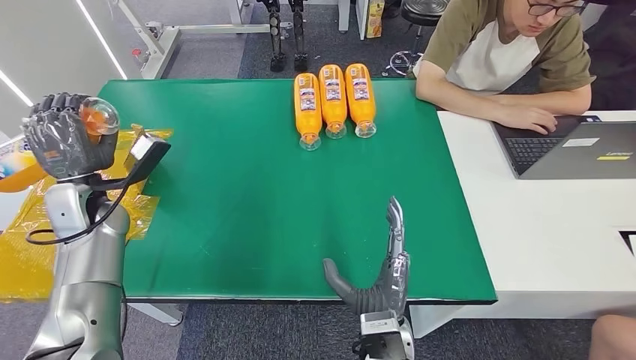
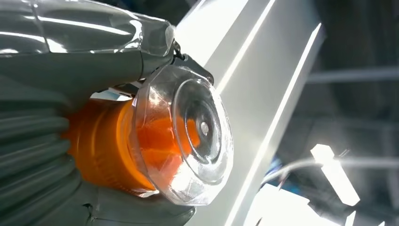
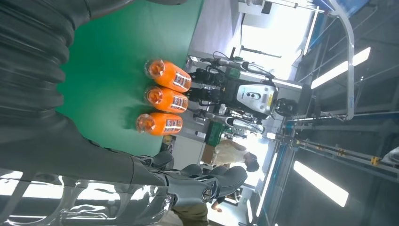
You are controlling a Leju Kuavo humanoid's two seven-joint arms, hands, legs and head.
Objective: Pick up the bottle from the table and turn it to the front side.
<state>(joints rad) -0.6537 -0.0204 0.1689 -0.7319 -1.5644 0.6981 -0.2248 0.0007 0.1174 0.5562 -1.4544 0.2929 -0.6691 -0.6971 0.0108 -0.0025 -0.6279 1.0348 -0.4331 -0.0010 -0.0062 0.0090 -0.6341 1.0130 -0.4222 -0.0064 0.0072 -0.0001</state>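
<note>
My left hand (image 1: 64, 135) is raised at the table's left side and grips an orange bottle (image 1: 97, 116) with its clear cap pointing to the right. The left wrist view shows that bottle (image 2: 164, 141) up close, an orange nozzle inside the clear cap, my fingers (image 2: 70, 70) wrapped around it. Three more orange bottles (image 1: 332, 101) lie side by side at the far middle of the green table (image 1: 225, 195), labels up; the right wrist view shows them too (image 3: 162, 99). My right hand (image 1: 379, 270) rests open at the near edge, fingers straight, holding nothing.
A person (image 1: 502, 52) sits at the far right, arms on a white desk (image 1: 540, 225) by a laptop (image 1: 577, 146). Yellow plastic wrapping (image 1: 22, 240) lies on the table's left end. Another robot (image 3: 249, 96) stands beyond the table's far end.
</note>
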